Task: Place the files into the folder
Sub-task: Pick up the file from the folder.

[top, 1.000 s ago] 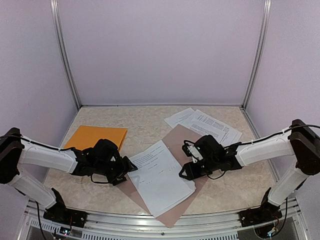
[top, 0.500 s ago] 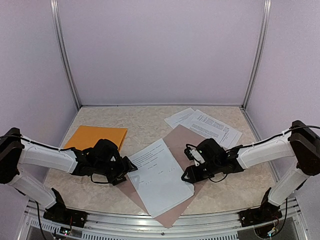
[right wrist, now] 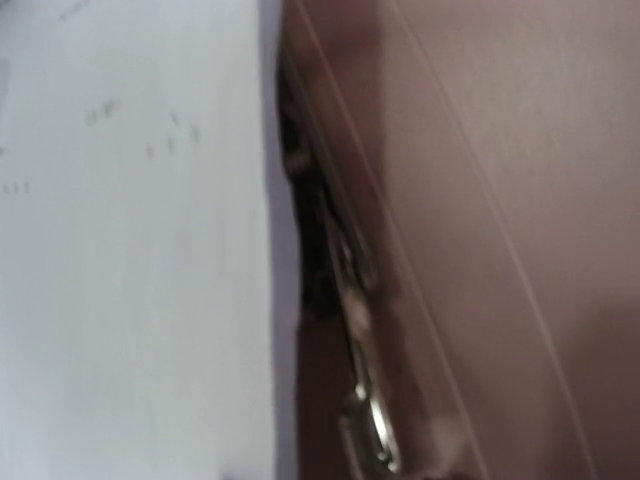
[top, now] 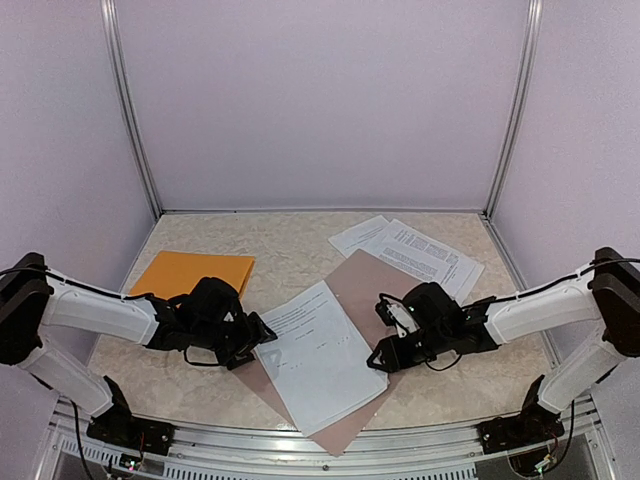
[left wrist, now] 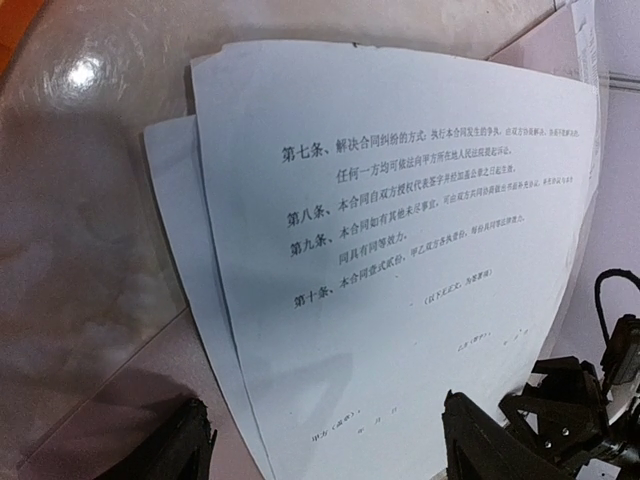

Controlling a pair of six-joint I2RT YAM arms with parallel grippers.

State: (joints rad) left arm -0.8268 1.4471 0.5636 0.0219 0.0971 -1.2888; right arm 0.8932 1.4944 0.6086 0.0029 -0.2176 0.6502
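On the folder [top: 372,282] lie the files [top: 320,355]; left pincer [top: 257,341] gapes wide at their left edge, right pincer [top: 376,358] at their right edge, its grip impossible to tell

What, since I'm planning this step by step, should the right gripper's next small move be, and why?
Probably nudge the right gripper slightly left against the right edge of the files: the sheets lie fanned on the open folder, and the left gripper, jaws open, sits at their opposite edge as a stop.
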